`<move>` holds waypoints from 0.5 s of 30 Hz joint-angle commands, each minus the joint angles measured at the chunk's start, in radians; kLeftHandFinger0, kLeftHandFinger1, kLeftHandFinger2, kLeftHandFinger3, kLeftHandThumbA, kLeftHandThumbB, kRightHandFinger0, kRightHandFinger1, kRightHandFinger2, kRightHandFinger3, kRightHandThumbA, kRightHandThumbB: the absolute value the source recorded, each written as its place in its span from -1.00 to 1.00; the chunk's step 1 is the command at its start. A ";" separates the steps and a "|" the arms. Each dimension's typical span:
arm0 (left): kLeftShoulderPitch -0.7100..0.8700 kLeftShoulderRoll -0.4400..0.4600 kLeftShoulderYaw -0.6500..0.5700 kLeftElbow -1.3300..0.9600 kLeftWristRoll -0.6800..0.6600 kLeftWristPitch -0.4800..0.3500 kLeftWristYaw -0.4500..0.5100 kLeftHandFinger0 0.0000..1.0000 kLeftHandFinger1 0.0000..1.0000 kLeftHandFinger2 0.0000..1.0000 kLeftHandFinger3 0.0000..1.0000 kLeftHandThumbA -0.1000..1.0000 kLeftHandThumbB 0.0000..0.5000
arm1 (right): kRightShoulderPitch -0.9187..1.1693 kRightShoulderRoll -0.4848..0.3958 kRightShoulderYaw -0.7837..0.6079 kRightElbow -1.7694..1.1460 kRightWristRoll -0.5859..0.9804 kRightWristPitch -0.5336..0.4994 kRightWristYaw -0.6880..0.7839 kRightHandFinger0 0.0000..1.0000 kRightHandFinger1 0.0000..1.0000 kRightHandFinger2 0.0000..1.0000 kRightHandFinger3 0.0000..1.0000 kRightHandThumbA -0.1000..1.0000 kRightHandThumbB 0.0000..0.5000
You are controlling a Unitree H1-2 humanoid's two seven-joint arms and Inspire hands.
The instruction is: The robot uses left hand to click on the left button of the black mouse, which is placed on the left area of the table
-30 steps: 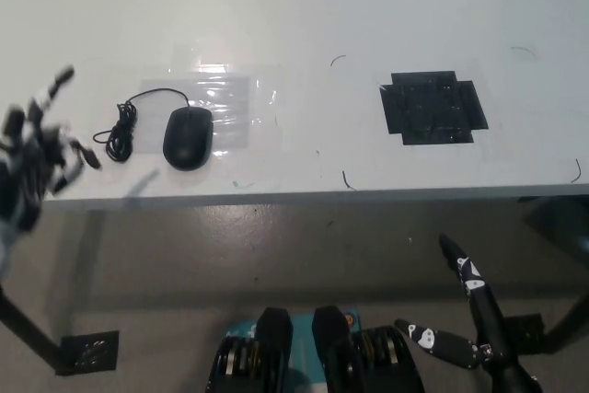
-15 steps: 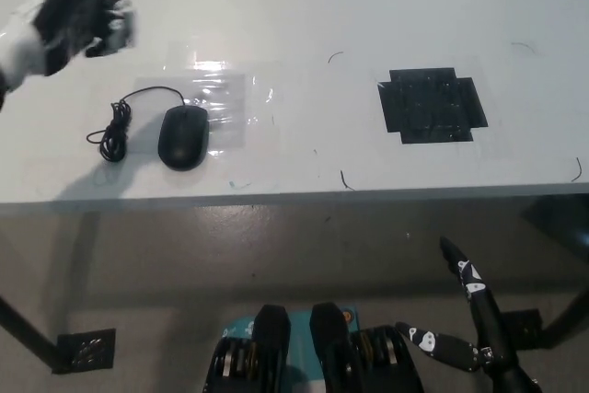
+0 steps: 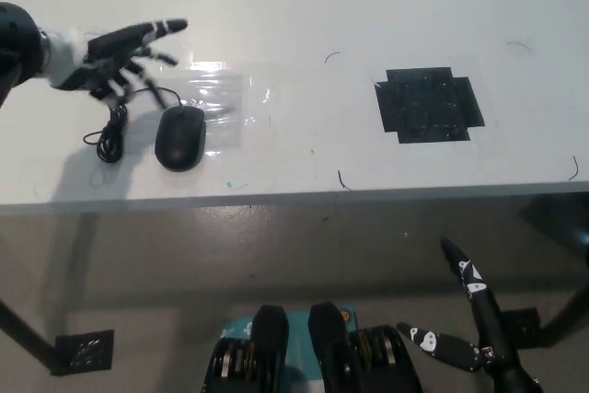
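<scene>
A black mouse (image 3: 180,136) lies on the left part of the white table (image 3: 304,6), near the front edge, with its coiled black cable (image 3: 112,132) to its left. My left hand (image 3: 115,52) hovers above and behind the mouse, open, fingers stretched out toward the right, not touching it. My black right hand (image 3: 465,306) hangs low at the bottom right, below the table's edge, open and holding nothing.
A patch of clear tape (image 3: 219,98) shines on the table just behind the mouse. A square of black tape (image 3: 429,104) marks the right part of the table. The table's front edge (image 3: 304,196) runs across the middle of the picture.
My left hand has swung from the table's left front edge, up over the far left, and now down and right to just behind the mouse. The right hand has stayed still.
</scene>
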 commanded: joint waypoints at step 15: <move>-0.337 -0.099 -0.075 0.338 0.325 -0.123 -0.210 -1.00 -1.00 -0.36 1.00 1.00 0.89 | -0.027 -0.026 -0.010 -0.069 0.016 0.021 0.020 0.95 1.00 1.00 1.00 1.00 -0.30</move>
